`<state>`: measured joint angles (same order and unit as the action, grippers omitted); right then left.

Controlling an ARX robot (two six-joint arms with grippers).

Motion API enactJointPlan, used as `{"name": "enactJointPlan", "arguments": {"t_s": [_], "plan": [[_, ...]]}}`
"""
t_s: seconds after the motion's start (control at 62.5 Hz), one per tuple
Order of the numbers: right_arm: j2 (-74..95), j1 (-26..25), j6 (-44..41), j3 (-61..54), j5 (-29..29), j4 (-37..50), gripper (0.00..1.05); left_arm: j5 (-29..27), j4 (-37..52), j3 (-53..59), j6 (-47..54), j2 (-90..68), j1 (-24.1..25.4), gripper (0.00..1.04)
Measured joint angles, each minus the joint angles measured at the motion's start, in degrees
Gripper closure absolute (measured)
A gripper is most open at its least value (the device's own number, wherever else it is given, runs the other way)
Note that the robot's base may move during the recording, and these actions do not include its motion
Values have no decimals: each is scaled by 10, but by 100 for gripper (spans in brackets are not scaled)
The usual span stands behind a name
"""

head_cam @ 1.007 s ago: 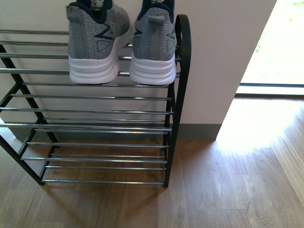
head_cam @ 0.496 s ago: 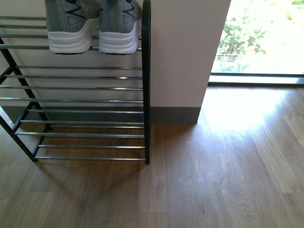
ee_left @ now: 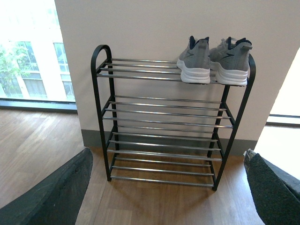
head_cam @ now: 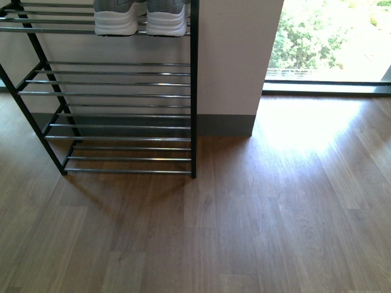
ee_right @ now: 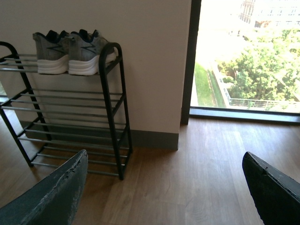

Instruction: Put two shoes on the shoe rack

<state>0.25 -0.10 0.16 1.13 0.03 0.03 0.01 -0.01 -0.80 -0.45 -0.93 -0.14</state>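
Observation:
Two grey knit shoes with white soles stand side by side at the right end of the shoe rack's top shelf: one shoe and the other in the left wrist view, and again as one shoe beside the other in the right wrist view. The front view cuts them to their soles. The shoe rack is black-framed with chrome rods. My left gripper is open and empty, well back from the rack. My right gripper is open and empty over the floor. Neither arm shows in the front view.
The rack stands against a white wall with a grey skirting. A floor-to-ceiling window lies to the right of the wall. Wooden floor spreads in front; the lower shelves hold nothing.
In the front view the rack and shoes have slid up and to the left and look smaller, with more floor and window showing. The shoes stay on the top shelf.

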Motion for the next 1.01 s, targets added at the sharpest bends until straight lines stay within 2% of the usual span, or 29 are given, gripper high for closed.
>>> {"name": "enactJointPlan", "arguments": {"t_s": [1.007], "plan": [[0,0,0,0,2,0,9,0,0,0,0,0,0,9]]}}
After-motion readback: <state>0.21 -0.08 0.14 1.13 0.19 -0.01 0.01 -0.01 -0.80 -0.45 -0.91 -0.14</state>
